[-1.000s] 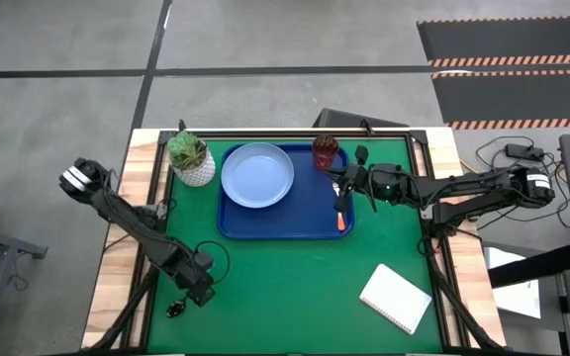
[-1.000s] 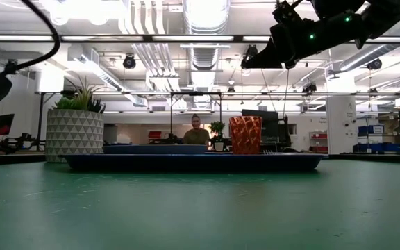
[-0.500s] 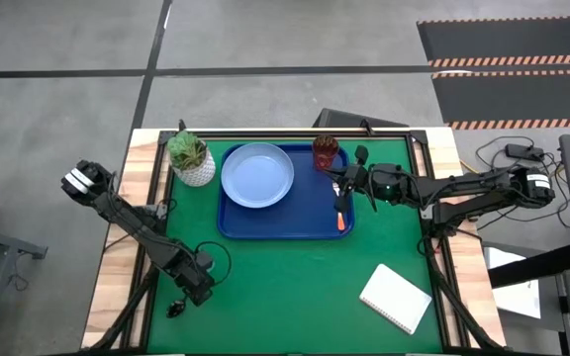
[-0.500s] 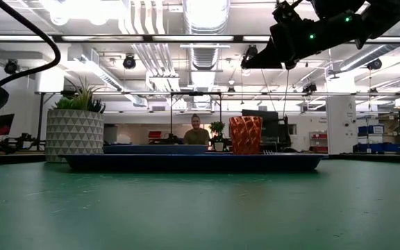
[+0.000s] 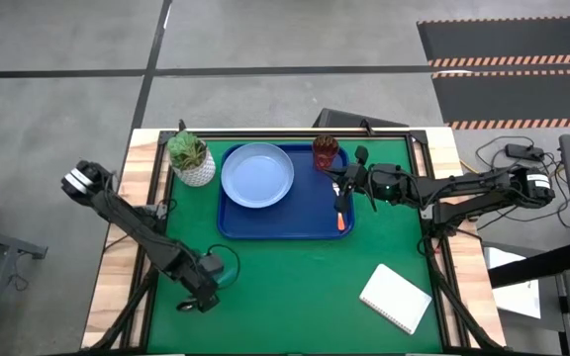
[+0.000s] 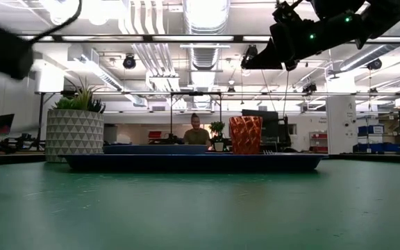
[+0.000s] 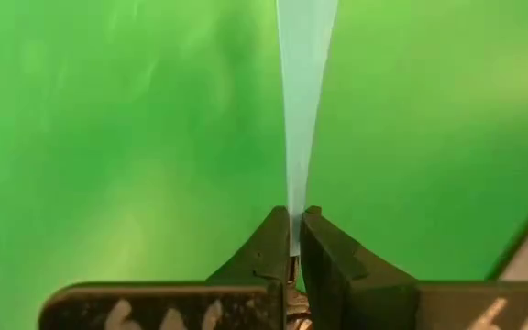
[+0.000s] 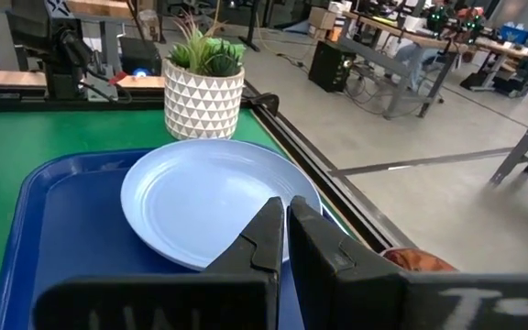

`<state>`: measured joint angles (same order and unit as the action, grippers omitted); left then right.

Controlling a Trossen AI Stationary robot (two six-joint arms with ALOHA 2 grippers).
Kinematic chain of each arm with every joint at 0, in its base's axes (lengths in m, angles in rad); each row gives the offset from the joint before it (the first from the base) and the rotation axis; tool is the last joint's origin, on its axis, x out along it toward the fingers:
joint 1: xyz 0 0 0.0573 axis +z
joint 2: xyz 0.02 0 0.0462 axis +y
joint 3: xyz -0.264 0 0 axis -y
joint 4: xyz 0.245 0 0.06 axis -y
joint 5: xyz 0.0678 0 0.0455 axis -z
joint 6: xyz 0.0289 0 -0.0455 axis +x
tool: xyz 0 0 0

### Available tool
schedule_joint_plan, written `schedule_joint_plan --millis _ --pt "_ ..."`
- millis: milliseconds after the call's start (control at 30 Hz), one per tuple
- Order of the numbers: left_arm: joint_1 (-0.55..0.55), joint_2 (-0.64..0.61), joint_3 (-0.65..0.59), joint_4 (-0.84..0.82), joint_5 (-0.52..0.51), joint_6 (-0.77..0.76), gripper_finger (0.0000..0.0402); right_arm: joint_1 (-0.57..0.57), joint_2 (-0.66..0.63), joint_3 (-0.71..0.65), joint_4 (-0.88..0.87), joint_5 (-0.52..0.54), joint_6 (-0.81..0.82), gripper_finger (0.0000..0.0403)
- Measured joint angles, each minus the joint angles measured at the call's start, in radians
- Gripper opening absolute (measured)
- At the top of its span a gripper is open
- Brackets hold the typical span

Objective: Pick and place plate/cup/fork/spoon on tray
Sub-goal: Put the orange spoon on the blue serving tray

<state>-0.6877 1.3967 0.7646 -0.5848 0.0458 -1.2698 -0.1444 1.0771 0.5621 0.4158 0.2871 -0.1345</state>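
Note:
The spoon's light-blue handle (image 7: 302, 73) sticks out past the fingertips of my left gripper (image 7: 296, 234), which is shut on it over the green mat near the table's front left (image 5: 198, 297). The dark-blue tray (image 5: 265, 225) holds the pale-blue plate (image 5: 257, 175), the reddish-brown cup (image 5: 325, 151) and the orange-handled fork (image 5: 341, 213). My right gripper (image 5: 347, 184) hangs shut and empty above the tray's right side, near the cup. It also shows in the right wrist view (image 8: 287, 229). My left gripper pinches the spoon's light-blue handle (image 7: 295, 197) between its two fingers, at a narrow part of it. The handle runs on past the fingertips, in line with them. The spoon's bowl is outside the wrist view. The low view shows no spoon on the mat.
A white pot with a green plant (image 5: 191, 158) stands at the tray's far left corner. A white notepad (image 5: 395, 299) lies at the front right of the green mat (image 5: 295, 287). A person (image 6: 196, 130) sits far behind the table.
My left gripper has shut on the spoon over the mat at the front left. The pale end that lay on the mat at the low view's left edge is gone from there: the spoon has been lifted.

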Motion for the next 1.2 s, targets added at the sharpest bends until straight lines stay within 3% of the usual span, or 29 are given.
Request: schedule_joint_plan --millis 333,433,567,700,800,967,1200 --pt "0.077 -0.078 0.105 0.005 -0.201 0.344 0.0002 0.0 0.0 0.0 -0.014 -0.016 0.02 0.0009" --pt "0.114 -0.101 0.121 0.067 -0.231 0.507 0.0002 0.0 0.0 0.0 -0.015 -0.101 0.021 0.0009" --pt "0.163 -0.127 0.124 0.244 -0.237 0.795 0.0002 0.001 0.0 0.0 -0.014 -0.306 0.024 0.0009" --pt "0.2 -0.143 0.121 0.4 -0.18 1.073 0.0002 0.001 0.0 0.0 0.019 -0.506 0.063 0.0009" --pt "0.229 -0.143 0.118 0.461 -0.126 1.204 0.0002 0.007 0.0 0.0 0.07 -0.596 0.088 0.0009" --pt "0.291 -0.126 0.113 0.552 -0.039 1.335 0.0002 0.037 0.0 0.0 0.151 -0.61 0.089 0.0027" --pt "0.371 -0.078 0.112 0.632 0.1 1.393 0.0001 0.095 0.013 0.024 0.186 -0.61 0.083 0.0097"
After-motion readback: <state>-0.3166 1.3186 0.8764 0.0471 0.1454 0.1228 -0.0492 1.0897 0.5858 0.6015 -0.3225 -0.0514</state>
